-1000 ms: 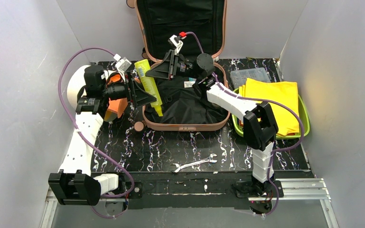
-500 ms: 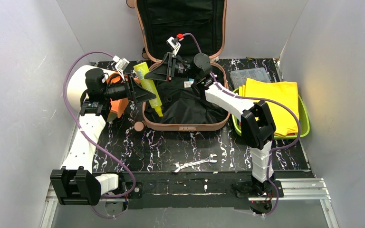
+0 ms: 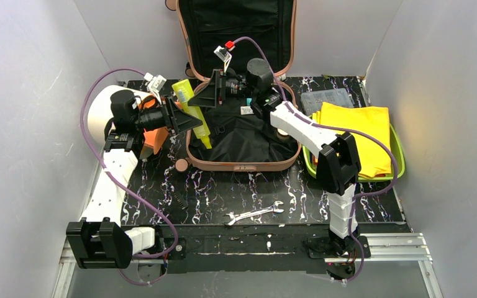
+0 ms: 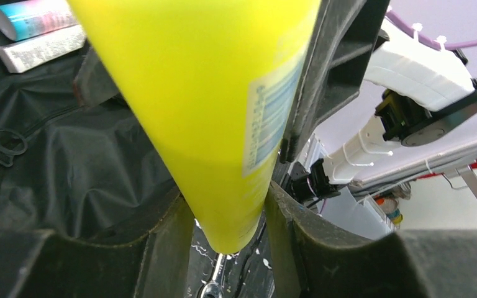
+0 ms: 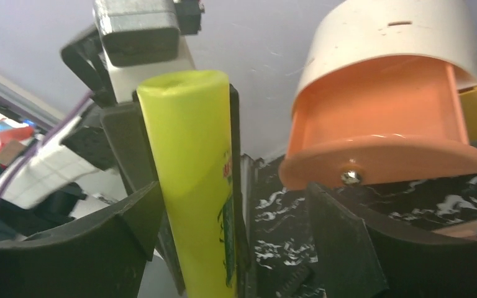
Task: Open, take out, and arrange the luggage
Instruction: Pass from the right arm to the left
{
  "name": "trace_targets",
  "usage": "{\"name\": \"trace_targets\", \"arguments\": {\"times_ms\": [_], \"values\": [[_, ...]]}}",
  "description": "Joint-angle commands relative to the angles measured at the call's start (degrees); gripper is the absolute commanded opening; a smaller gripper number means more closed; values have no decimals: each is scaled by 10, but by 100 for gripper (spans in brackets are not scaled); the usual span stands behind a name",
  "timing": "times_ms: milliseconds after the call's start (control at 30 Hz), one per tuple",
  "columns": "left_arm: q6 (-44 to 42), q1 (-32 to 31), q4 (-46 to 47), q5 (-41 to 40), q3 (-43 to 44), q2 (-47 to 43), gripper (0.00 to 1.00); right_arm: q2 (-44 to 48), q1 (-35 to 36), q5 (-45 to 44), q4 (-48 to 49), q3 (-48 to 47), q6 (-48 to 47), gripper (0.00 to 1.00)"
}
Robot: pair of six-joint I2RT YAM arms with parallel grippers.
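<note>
The salmon-pink luggage (image 3: 242,164) lies open, its lid (image 3: 236,25) upright against the back wall and the black lining showing. My left gripper (image 3: 189,121) is shut on a yellow tube (image 3: 194,112) and holds it tilted over the luggage's left rim. In the left wrist view the tube (image 4: 205,93) fills the gap between the fingers of that gripper (image 4: 230,236). My right gripper (image 3: 202,96) is open next to the tube's upper end. In the right wrist view the tube (image 5: 192,174) stands by the left finger of that gripper (image 5: 233,217).
A cream-and-orange drum box (image 3: 99,108) lies at the left, also in the right wrist view (image 5: 385,105). A lime-green tray (image 3: 399,155) holds a yellow cloth (image 3: 354,133). A clear pack (image 3: 326,98) lies behind it. A wrench (image 3: 254,213) lies near the front. Small tubes (image 4: 34,15) lie inside the luggage.
My left gripper has shifted a little and closed on the yellow tube. My right wrist has moved back and left, and its jaws have opened and let go of the tube.
</note>
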State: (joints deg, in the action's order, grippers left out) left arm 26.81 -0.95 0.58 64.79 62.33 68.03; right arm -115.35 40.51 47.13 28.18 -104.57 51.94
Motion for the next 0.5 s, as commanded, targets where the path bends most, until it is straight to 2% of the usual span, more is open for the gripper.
{"name": "trace_targets", "arguments": {"times_ms": [0, 100, 167, 333, 467], "values": [[2, 28, -2, -30, 34, -23, 0, 23, -14, 17, -177, -43, -179, 92], [8, 39, -20, -48, 39, -27, 0, 41, -16, 24, -224, -23, -229, 94], [14, 47, -28, -59, 41, -27, 0, 51, -16, 43, -221, -1, -236, 94], [33, 83, -71, -97, 58, -22, 0, 78, -14, 69, -165, 61, -232, 94], [54, 111, -96, -128, 59, -24, 0, 70, 0, 62, -63, 98, -156, 93]]}}
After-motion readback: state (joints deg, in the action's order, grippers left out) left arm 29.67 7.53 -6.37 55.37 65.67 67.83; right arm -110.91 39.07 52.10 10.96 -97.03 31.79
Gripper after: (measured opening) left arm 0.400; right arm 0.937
